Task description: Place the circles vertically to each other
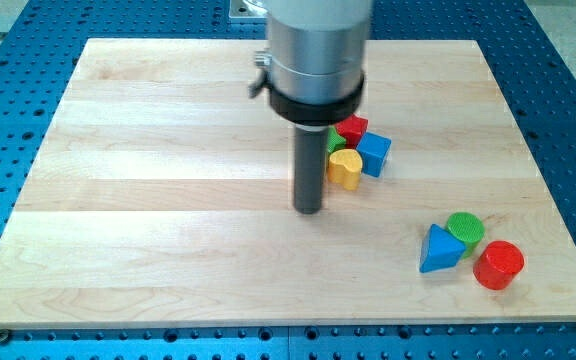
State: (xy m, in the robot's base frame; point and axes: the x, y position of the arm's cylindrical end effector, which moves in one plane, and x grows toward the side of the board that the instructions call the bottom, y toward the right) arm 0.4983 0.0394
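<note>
A green circle (pixel 465 229) and a red circle (pixel 498 264) lie at the view's lower right, the red one below and right of the green one, close together. A blue triangle (pixel 439 250) touches the green circle's left side. My tip (pixel 310 209) rests on the board near the middle, well left of the circles and just left of a cluster of blocks.
The cluster right of my rod holds a yellow heart-shaped block (pixel 345 168), a blue cube (pixel 374 153), a red block (pixel 352 128) and a green block (pixel 336 144), partly hidden by the rod. The wooden board (pixel 148 200) lies on a blue perforated table.
</note>
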